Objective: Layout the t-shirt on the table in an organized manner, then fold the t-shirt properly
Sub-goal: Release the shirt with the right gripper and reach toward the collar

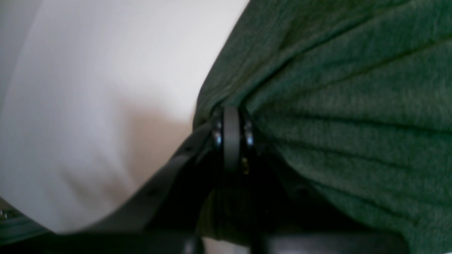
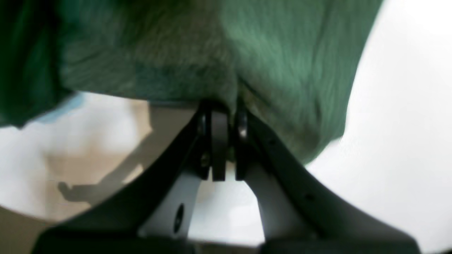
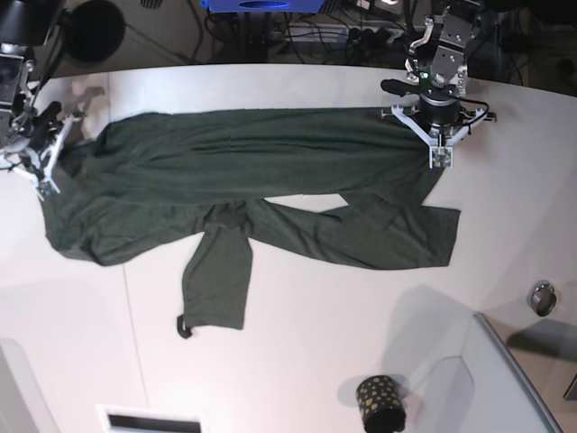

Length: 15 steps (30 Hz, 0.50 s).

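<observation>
The dark green t-shirt [image 3: 252, 194] lies stretched across the far half of the white table [image 3: 315, 343], with one sleeve hanging toward the front. My left gripper [image 3: 439, 159] is at the shirt's right end. Up close, that left gripper [image 1: 231, 116] is shut on a pinched bunch of the t-shirt [image 1: 353, 88]. My right gripper [image 3: 43, 185] is at the shirt's left end. The right wrist view shows my right gripper [image 2: 222, 113] shut on a fold of the t-shirt [image 2: 268, 53], with the fabric lifted above the table [image 2: 406, 123].
A black gold-dotted cup [image 3: 381, 403] stands near the front edge. A grey raised panel [image 3: 491, 379] fills the front right corner, with a small metal ring [image 3: 542, 297] beside it. Cables and gear line the back. A white slotted box [image 3: 149, 420] sits at the front left.
</observation>
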Motion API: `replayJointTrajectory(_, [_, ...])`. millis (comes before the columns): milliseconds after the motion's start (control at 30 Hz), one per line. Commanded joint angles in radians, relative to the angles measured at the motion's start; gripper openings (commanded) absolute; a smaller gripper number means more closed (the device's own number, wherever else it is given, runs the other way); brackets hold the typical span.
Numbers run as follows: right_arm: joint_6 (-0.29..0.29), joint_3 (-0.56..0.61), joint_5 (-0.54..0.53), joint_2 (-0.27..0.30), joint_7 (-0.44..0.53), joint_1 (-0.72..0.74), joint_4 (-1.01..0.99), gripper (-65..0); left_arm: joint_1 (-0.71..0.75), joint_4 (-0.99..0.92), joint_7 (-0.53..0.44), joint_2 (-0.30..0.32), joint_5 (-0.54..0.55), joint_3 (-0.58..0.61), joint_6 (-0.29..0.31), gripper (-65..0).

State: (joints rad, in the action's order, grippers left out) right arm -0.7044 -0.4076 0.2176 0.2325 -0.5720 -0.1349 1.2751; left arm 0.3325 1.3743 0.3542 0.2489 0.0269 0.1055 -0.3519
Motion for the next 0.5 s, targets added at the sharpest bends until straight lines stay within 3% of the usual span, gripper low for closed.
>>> replayJointTrajectory(0, [0.006, -0.006, 0.024, 0.028, -0.027, -0.002, 0.027, -64.2, 0.001, 0.006, 0.029, 0.005, 0.008, -0.002, 0.006, -65.0])
replayJointTrajectory(200, [0.006, 0.003, 0.024, 0.095, -0.142, -0.032, 0.153, -64.8, -0.003, 0.006, 0.030, 0.034, 0.008, -0.005, 0.006, -65.0])
replayJointTrajectory(333, [0.006, 0.003, 0.024, 0.132, -0.131, -0.029, 0.134, -64.8, -0.017, 0.006, 0.030, 0.051, 0.011, -0.025, 0.006, -65.0])
replayJointTrajectory(467, [0.006, 0.014, 0.024, 0.127, -0.075, -0.024, 0.119, -64.8, -0.020, 0.012, 0.030, 0.048, 0.012, -0.065, 0.006, -65.0])
